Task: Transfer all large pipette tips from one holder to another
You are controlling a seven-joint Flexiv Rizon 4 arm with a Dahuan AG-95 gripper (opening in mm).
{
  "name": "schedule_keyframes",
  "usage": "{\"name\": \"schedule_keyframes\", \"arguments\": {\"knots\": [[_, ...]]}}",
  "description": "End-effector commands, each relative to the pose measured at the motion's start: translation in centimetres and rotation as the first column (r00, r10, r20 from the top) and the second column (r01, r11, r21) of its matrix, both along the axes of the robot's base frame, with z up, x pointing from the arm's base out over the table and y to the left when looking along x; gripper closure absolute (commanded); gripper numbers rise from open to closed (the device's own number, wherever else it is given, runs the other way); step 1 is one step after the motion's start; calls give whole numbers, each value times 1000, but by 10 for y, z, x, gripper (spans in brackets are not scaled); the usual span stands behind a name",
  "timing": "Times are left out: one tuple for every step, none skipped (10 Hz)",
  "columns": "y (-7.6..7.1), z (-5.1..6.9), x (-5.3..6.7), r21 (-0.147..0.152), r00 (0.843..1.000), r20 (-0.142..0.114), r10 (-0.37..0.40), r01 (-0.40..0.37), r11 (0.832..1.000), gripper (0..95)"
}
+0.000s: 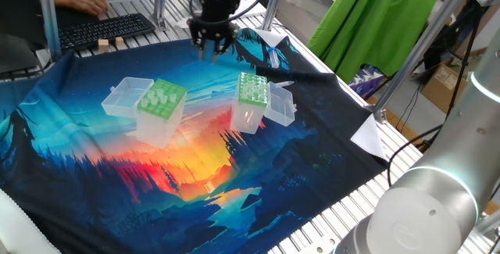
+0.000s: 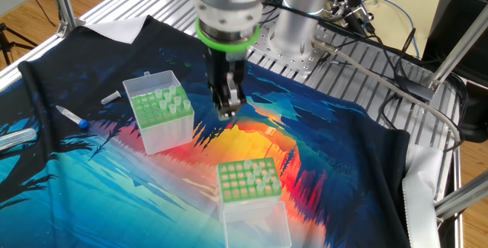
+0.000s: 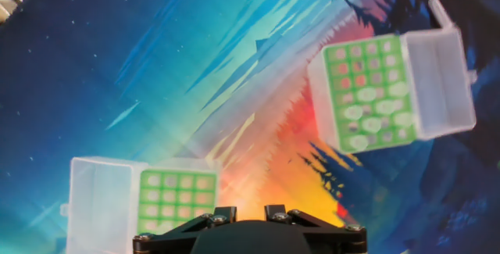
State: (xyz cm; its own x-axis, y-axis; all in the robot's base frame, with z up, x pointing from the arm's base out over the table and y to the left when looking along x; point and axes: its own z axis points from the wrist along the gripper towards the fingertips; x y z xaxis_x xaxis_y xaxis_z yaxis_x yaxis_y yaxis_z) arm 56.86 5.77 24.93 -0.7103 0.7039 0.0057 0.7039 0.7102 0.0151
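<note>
Both holders sit below my gripper (image 2: 226,111) on the cloth (image 2: 343,149); its fingers are slightly apart.

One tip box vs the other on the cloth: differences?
Both boxes have similar holes on top. Both are about the same size. One box's lid opens leftward in one fixed view, the other's lid rightward. Both: clear plastic, green tops, lids open, upright on the cloth.

Two open green-topped boxes (image 3: 367,98) on printed cloth (image 3: 156,66)
</note>
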Motion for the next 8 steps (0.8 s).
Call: {"name": "schedule_keyframes", "arguments": {"knots": [[16,-9,8,6,998,-5,-70,70,998,760],[18,-11,9,7,997,-5,-78,78,997,760],[22,-16,12,12,995,-4,-97,97,995,760],[29,-21,16,13,992,-1,-125,125,992,760],[32,-21,19,19,989,-2,-145,145,989,760],[32,-21,21,33,987,-5,-160,160,987,760],[32,-20,21,38,987,-5,-161,161,986,760],[33,-20,21,35,987,-4,-161,161,986,760]]}}
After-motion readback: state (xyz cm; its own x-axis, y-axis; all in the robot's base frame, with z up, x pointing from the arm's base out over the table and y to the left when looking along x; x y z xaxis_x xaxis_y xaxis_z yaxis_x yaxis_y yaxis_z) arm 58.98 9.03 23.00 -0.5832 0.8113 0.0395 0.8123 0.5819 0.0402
